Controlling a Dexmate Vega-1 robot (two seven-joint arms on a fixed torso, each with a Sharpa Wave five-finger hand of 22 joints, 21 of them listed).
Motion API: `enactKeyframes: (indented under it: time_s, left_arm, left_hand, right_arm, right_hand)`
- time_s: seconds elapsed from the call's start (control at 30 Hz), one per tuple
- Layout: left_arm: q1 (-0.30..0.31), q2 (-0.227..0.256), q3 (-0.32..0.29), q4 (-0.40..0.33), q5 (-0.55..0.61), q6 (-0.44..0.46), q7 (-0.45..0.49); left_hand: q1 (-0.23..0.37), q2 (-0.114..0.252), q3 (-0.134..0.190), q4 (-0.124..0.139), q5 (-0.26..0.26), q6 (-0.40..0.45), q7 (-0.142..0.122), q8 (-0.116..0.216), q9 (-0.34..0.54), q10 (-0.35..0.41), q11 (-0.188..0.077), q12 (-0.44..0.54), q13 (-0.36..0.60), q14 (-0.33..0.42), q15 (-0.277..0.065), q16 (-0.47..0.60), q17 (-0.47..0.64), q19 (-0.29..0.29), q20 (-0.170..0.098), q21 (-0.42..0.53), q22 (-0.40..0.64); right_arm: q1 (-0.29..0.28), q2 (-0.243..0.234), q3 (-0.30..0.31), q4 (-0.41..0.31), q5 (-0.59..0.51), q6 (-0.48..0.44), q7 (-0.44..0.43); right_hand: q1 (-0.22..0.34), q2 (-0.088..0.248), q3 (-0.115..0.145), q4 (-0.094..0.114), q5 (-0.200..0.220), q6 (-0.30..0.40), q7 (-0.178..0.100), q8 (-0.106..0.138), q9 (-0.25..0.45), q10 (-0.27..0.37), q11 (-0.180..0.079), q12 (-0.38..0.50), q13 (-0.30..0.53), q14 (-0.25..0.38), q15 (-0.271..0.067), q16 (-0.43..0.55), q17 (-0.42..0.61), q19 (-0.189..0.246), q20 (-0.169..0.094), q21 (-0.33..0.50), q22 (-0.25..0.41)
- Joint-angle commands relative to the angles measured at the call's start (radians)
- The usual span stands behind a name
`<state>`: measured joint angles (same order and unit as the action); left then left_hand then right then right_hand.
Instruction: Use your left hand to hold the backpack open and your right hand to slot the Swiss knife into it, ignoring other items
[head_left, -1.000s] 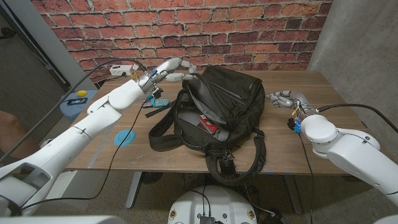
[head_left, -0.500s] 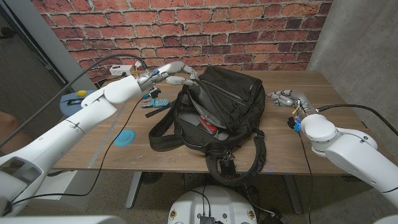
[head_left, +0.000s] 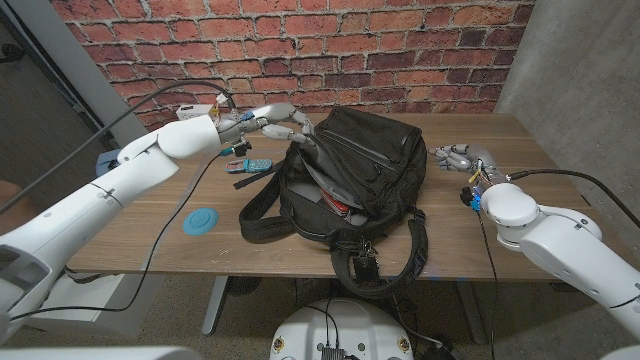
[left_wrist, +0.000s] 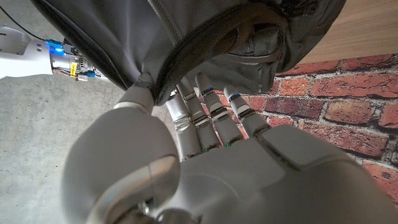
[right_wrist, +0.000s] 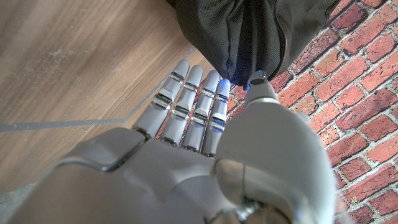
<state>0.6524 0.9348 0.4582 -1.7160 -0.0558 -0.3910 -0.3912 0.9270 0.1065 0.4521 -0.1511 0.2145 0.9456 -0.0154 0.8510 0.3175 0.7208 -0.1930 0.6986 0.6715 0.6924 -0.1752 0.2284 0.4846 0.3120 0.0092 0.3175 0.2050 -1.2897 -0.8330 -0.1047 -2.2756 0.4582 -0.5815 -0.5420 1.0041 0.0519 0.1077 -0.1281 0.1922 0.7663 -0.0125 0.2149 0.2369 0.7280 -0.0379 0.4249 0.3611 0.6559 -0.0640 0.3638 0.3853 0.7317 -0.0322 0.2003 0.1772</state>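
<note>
The black backpack lies in the middle of the wooden table, its mouth facing the front left. Something red, apparently the Swiss knife, shows inside the opening. My left hand is at the bag's far left rim. In the left wrist view the thumb and fingers pinch the zipper edge of the backpack. Above the table right of the bag is my right hand, fingers straight and apart, holding nothing. The right wrist view shows its fingers just short of the backpack.
A blue disc lies on the table's left part. A small blue-grey gadget sits left of the bag, beside its strap. A white power strip and cables run along the far left. A brick wall stands behind.
My left arm has swung up and back while its hand stayed on the bag's rim. The opening looks narrower, with less of the red thing showing. The right hand has not moved.
</note>
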Motion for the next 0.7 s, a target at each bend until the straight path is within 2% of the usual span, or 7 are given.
enactKeyframes:
  time_s: [0.03, 0.17, 0.47, 0.7]
  left_arm:
    - [-0.046, 0.033, 0.009, 0.001, -0.018, 0.02, -0.096]
    - [-0.071, 0.043, 0.02, 0.001, -0.022, 0.026, -0.144]
    - [-0.097, 0.064, 0.034, -0.015, -0.017, 0.042, -0.213]
    - [-0.093, 0.073, 0.033, -0.028, -0.026, 0.058, -0.231]
  left_hand:
    - [0.0, 0.015, 0.005, 0.006, -0.005, -0.006, -0.003, 0.006, 0.006, -0.001, -0.003, -0.004, -0.002, -0.003, 0.002, -0.006, 0.004, -0.006, -0.003, -0.002, 0.001]
    - [-0.006, 0.02, 0.006, 0.01, -0.007, -0.013, -0.003, 0.007, 0.009, -0.009, 0.0, -0.008, -0.002, -0.01, 0.004, -0.009, 0.003, -0.011, -0.001, -0.003, 0.001]
    - [-0.012, 0.027, 0.008, 0.013, -0.009, -0.033, -0.008, 0.011, 0.02, -0.024, -0.002, -0.014, 0.0, -0.021, 0.008, -0.016, 0.002, -0.021, 0.0, -0.006, 0.0]
    - [-0.017, 0.029, 0.009, 0.014, -0.011, -0.038, -0.009, 0.014, 0.023, -0.024, -0.003, -0.015, -0.001, -0.022, 0.008, -0.018, -0.001, -0.023, -0.002, -0.006, 0.0]
  right_arm:
    - [0.029, 0.029, -0.017, 0.023, 0.013, 0.042, -0.006]
    - [0.029, 0.043, -0.012, 0.034, 0.025, 0.075, 0.0]
    - [-0.006, 0.062, 0.011, 0.113, 0.042, 0.265, 0.073]
    - [-0.035, 0.044, 0.043, 0.181, 0.052, 0.395, 0.16]
  right_hand:
    - [0.002, 0.005, -0.002, -0.003, -0.003, -0.004, 0.0, 0.002, 0.003, -0.005, 0.005, -0.004, 0.004, -0.009, -0.077, 0.002, 0.001, -0.002, -0.006, 0.008, 0.002]
    - [0.001, 0.007, -0.002, -0.003, -0.003, -0.007, 0.0, 0.001, 0.003, -0.008, 0.007, -0.006, 0.003, -0.013, -0.074, 0.001, 0.002, -0.006, -0.004, 0.006, 0.002]
    - [-0.001, 0.006, -0.004, -0.005, -0.005, -0.037, -0.001, -0.009, 0.002, -0.046, 0.009, -0.027, 0.0, -0.054, -0.066, -0.016, 0.0, -0.033, -0.005, -0.002, 0.002]
    - [-0.002, 0.015, -0.001, -0.005, -0.008, -0.103, -0.005, -0.024, 0.002, -0.113, 0.015, -0.065, -0.008, -0.113, -0.052, -0.041, -0.005, -0.075, -0.009, -0.011, 0.002]
